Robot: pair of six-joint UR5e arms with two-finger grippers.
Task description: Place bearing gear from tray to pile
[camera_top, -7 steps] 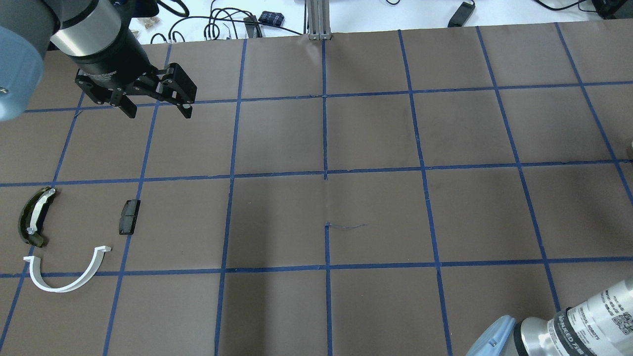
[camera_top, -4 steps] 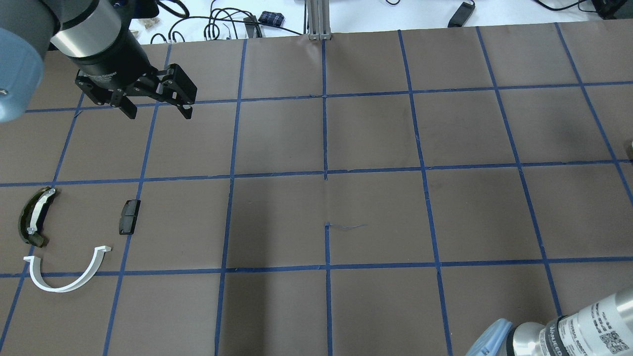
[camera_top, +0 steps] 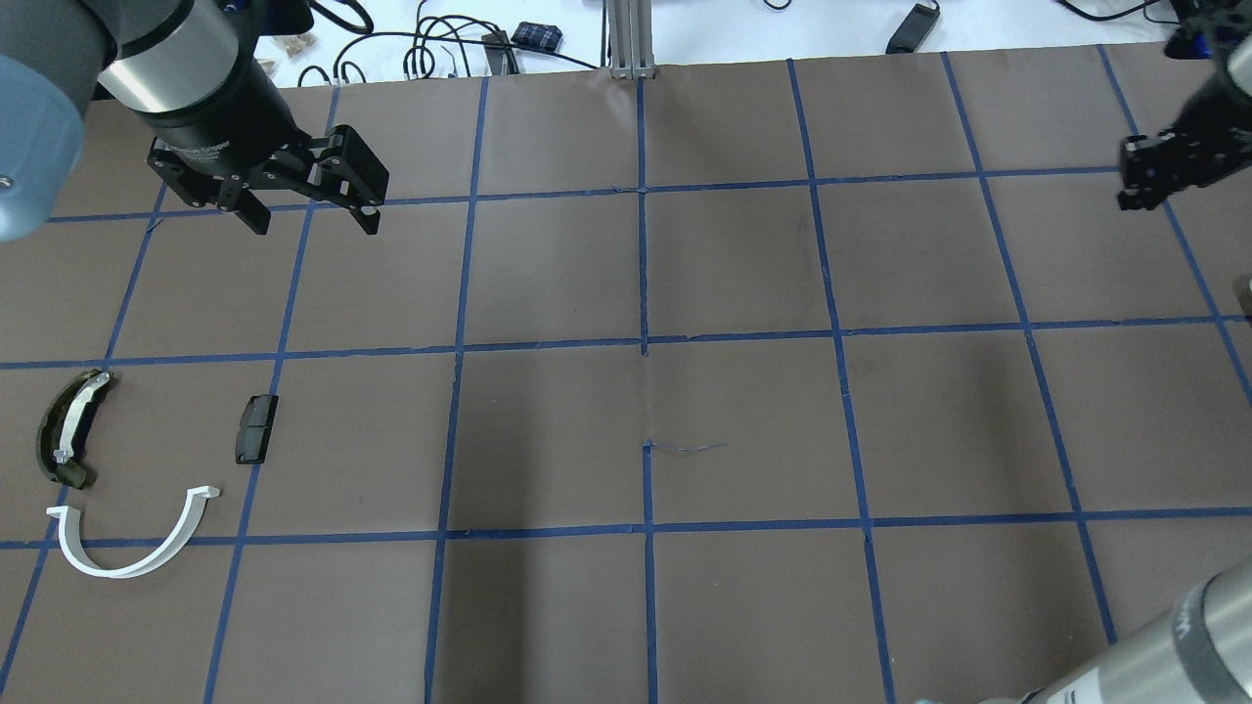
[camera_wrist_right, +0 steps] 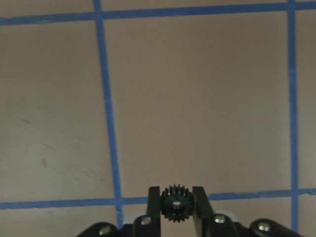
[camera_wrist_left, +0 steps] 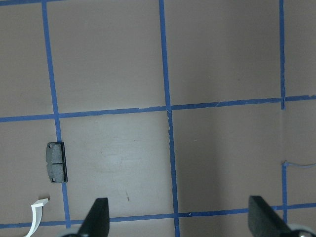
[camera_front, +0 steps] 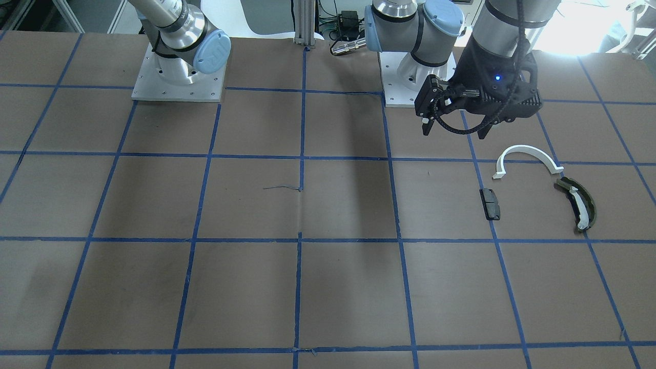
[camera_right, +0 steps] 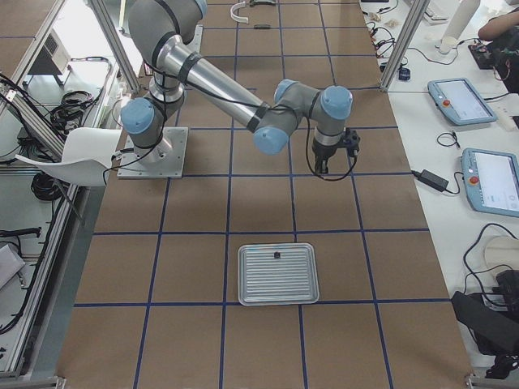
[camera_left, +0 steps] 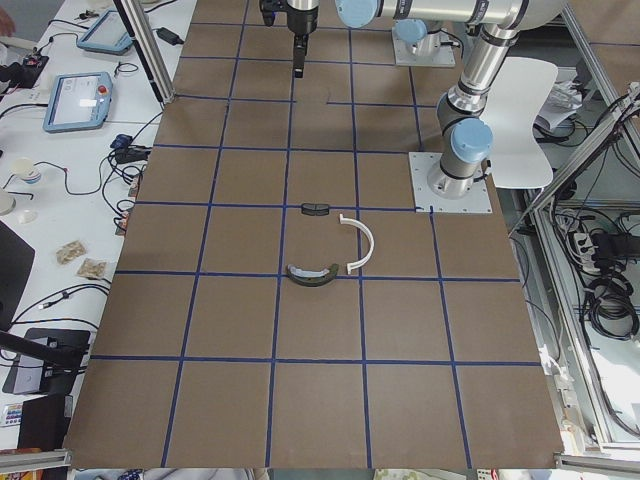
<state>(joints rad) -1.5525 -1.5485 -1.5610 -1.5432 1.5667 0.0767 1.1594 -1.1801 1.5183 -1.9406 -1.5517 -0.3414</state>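
Observation:
My right gripper (camera_wrist_right: 173, 195) is shut on a small black toothed bearing gear (camera_wrist_right: 173, 203) and holds it above bare brown table. It shows at the far right in the overhead view (camera_top: 1135, 194) and beyond the tray in the exterior right view (camera_right: 321, 166). The pile lies at the table's left: a white half-ring arc (camera_top: 132, 540), a dark olive curved piece (camera_top: 67, 428) and a black block (camera_top: 255, 428). My left gripper (camera_top: 313, 220) hangs open and empty beyond the pile. The block also shows in the left wrist view (camera_wrist_left: 56, 162).
A metal tray (camera_right: 243, 275) with one small dark part (camera_right: 277, 256) on it lies at the table's right end. Blue tape lines grid the brown table. Cables and devices lie beyond the far edge (camera_top: 460, 44).
My right arm has moved but still shows in the near right corner, and its gripper now shows at the far right of the overhead view. The left arm and the pile have not moved.

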